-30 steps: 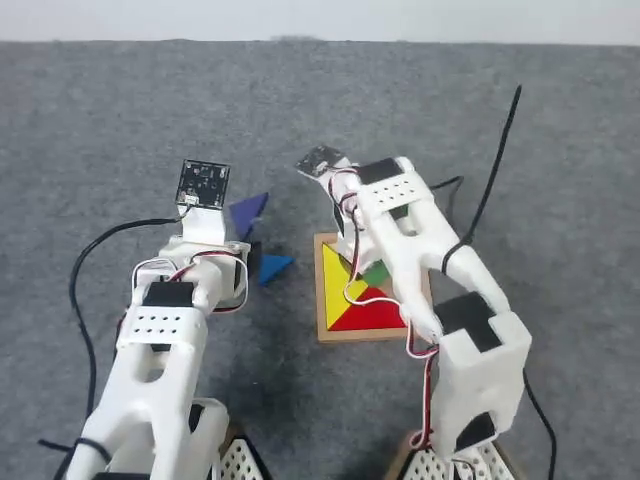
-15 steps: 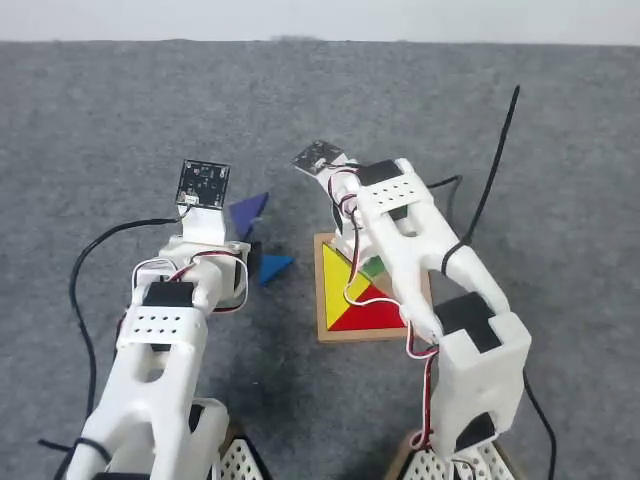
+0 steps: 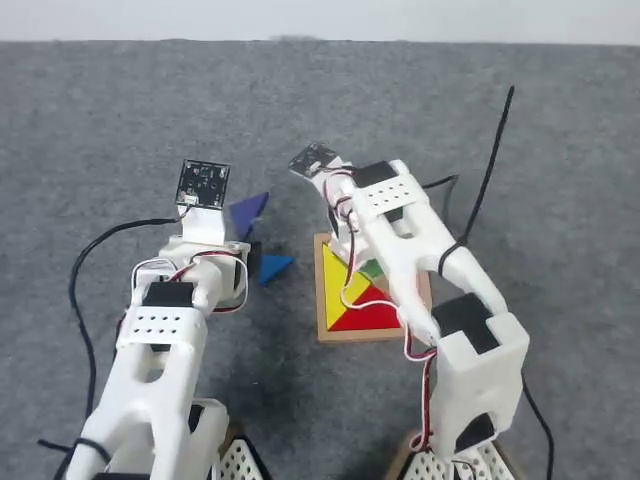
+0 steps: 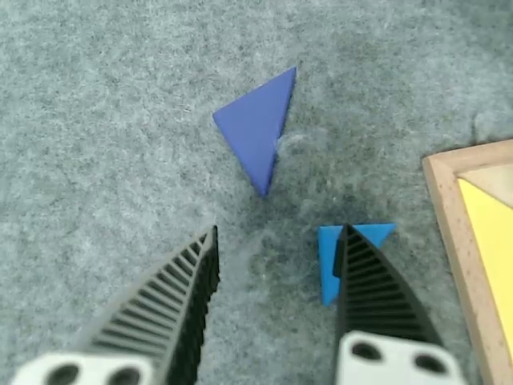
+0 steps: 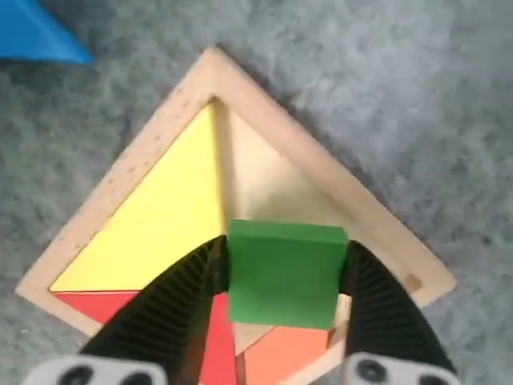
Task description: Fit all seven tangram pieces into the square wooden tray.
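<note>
Right wrist view: green square (image 5: 282,277) in end effector (image 5: 284,251), above tray (image 5: 120,180)

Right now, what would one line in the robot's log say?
right fingers: opening around green square over tray | left fingers: open, by light blue triangle | dark blue triangle: outside tray

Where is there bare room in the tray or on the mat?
Bare wood in the tray, bordered by the yellow triangle, the rim and the green square between the right gripper's opening fingers. Open mat beyond the dark blue triangle. Crowded: by the left gripper, the light blue triangle close to the tray.
</note>
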Controlling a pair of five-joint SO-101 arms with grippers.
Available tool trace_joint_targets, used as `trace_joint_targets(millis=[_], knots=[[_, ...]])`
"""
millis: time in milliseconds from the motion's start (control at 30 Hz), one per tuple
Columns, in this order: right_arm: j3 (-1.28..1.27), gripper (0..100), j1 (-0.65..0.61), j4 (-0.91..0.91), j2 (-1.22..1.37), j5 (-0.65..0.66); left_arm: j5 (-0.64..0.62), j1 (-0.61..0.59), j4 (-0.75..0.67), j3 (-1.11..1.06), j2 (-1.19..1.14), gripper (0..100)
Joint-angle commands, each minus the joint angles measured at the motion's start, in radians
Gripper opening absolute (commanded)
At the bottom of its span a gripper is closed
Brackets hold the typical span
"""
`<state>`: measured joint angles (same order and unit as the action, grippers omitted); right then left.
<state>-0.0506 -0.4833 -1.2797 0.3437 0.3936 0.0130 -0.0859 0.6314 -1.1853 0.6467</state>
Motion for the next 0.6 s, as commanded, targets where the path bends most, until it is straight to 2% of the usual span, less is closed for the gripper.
trace_joint_targets(millis=[0, 267, 467, 567], knots=[[0.008, 26.2, -0.008, -0.018, -0.031, 0.009, 0.009, 0.006, -0.026, 0.008, 0.029, 22], [0.035, 23.6, 0.002, -0.016, -0.038, -0.005, 0.009, 0.006, -0.025, 0.008, 0.029, 22], [0.075, 8.1, 0.025, 0.019, -0.030, -0.106, 0.009, 0.006, -0.026, 0.008, 0.029, 22], [0.072, 7.5, 0.016, 0.062, -0.024, -0.137, 0.009, 0.006, -0.026, 0.008, 0.029, 22]])
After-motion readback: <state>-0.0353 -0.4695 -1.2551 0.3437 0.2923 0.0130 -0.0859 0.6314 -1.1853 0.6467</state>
